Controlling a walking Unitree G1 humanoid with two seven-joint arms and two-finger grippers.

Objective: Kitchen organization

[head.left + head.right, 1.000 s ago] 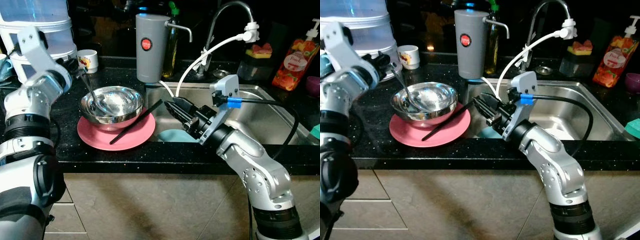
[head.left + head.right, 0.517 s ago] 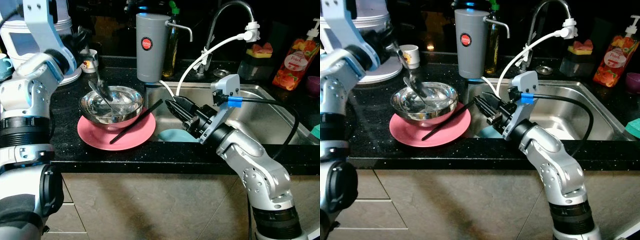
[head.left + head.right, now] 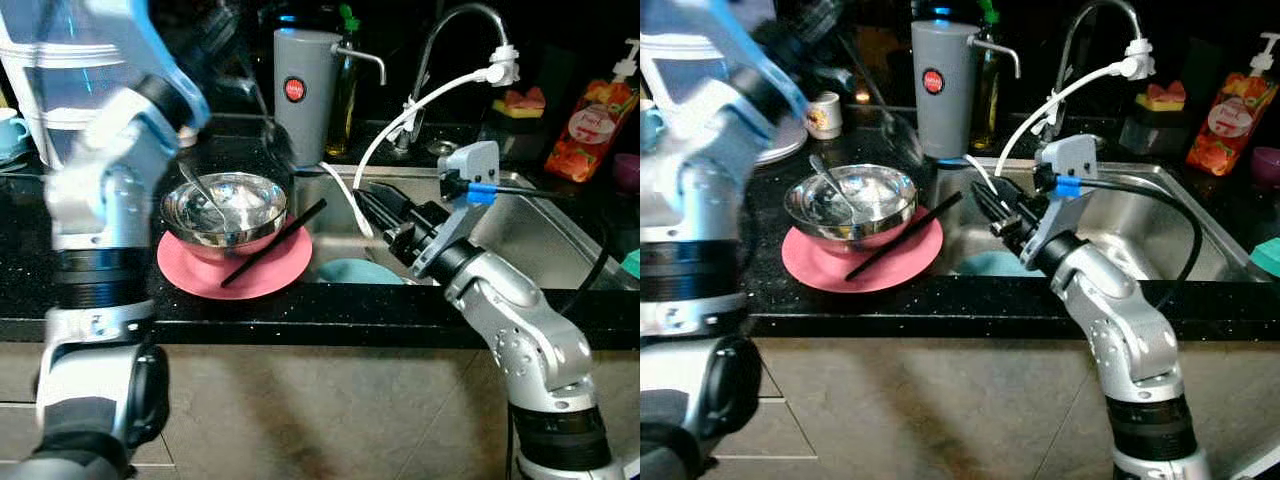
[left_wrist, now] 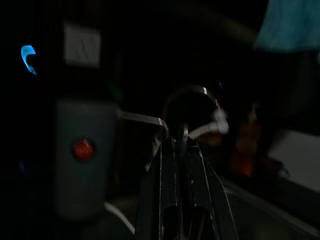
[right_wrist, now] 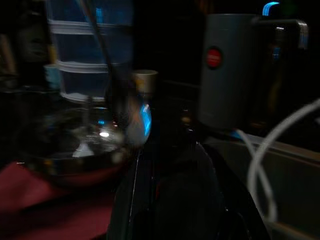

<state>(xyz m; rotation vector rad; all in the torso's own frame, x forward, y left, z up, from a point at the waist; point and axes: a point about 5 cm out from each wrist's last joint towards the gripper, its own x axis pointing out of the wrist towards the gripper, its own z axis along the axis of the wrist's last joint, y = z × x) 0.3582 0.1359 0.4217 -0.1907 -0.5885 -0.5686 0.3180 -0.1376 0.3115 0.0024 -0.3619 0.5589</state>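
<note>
In the left eye view, our left gripper (image 3: 215,30) has risen, blurred, holding a long spoon (image 3: 262,110) above the steel bowl (image 3: 224,207) on the round pink plate (image 3: 236,276). In the left wrist view its fingers (image 4: 170,200) press together. In the right eye view, our right gripper (image 3: 987,196) has shifted over the steel sink (image 3: 1140,225), fingers parted, empty.

Black speckled counter (image 3: 300,305) (dimly lit), stone-patterned cabinet fronts.

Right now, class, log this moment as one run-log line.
left hand: raised, carrying ladle | right hand: at sink edge | steel bowl: on pink plate, with spoon | chopstick: on plate
</note>
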